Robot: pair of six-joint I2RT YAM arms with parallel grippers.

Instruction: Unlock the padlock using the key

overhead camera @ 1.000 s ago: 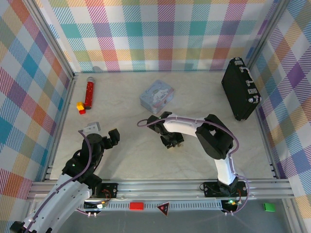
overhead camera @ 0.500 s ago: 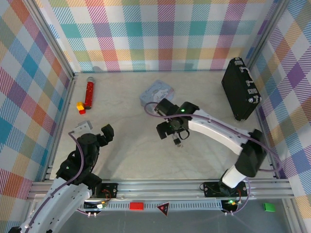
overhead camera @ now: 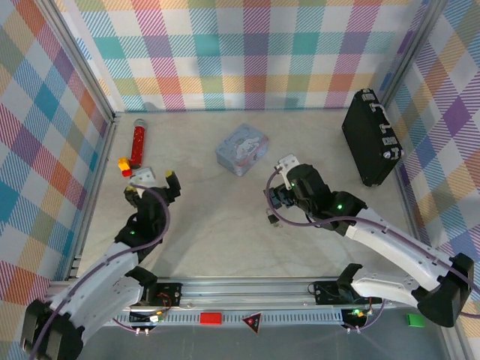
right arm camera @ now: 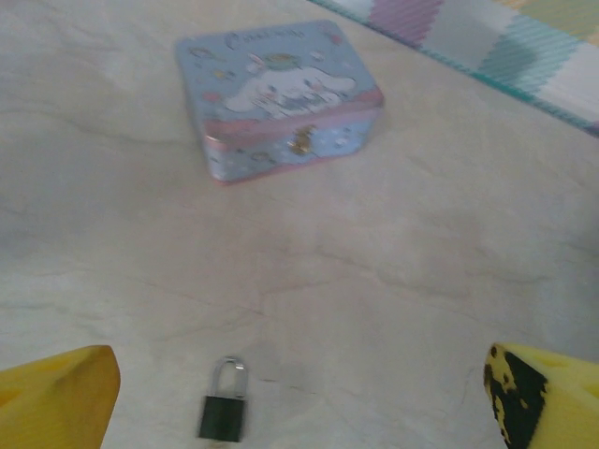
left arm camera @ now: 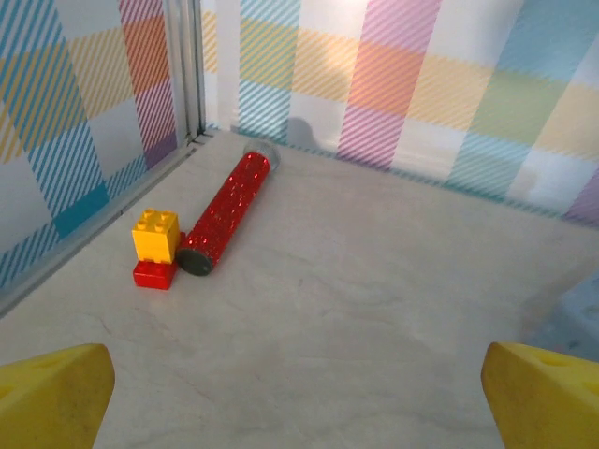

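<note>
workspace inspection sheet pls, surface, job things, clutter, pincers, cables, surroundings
surface: table pale, marbled, no spills seen
job's things: padlock lies flat on the table, shackle towards the blue box, apart from it; shackle looks closed, picture blurred
clutter: black case at the right wall; red glitter tube with a yellow and red brick beside it, near the left wall
grippers: left pincer open, empty, aimed at the tube; right pincer open, empty, padlock ahead of it, untouched
cables: purple cables loop along both arms, nothing snagged
surroundings: plaid walls, metal frame
</note>
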